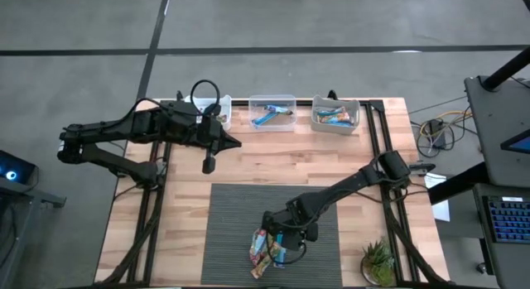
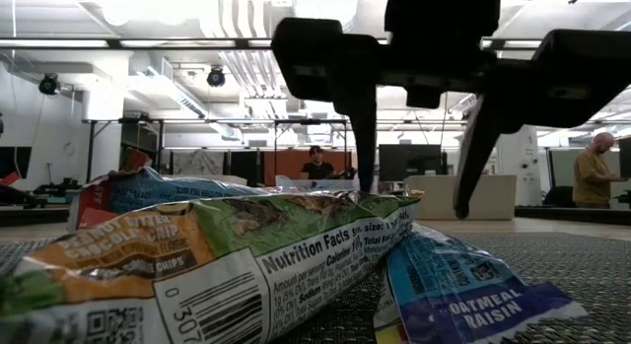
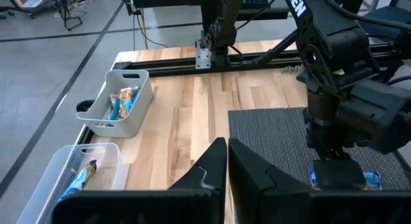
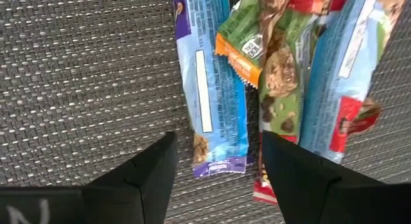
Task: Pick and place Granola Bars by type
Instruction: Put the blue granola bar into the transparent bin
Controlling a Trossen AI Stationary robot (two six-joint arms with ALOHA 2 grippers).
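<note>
Low in the middle of the high view, on the dark grey woven mat (image 1: 248, 210), a small heap of foil-wrapped granola bars (image 1: 267, 249), some blue, some green with orange and red. Right gripper (image 1: 289, 240) directly over this heap, at its right edge, fingers half open and pointing down. In the right wrist view, the two dark fingers (image 4: 144, 179) standing on either side of a light blue and purple bar (image 4: 212, 83), not closed on it; just beside, touching it, a green and orange chocolate chip bar (image 4: 273, 70) and another blue one with a red end (image 4: 343, 76). In the low view, the same open fingers (image 2: 366, 127) coming down from the top of the frame to the upper edge of a big green wrapper (image 2: 227, 265), with a blue oatmeal raisin wrapper (image 2: 463, 290) lying under it at lower right; contact with the wrapper not clear. Left gripper (image 1: 209, 161) well apart, in the upper left part of the high view over bare light wooden table (image 1: 273, 156), fingers pressed narrow together, nothing between them. Along the top edge of the table, a clear plastic bin (image 1: 272, 112) with blue bars inside, and to its right a white plastic bin (image 1: 335, 113) with multicoloured bars inside. At lower right corner of the table, a small green plant (image 1: 379, 260).
</note>
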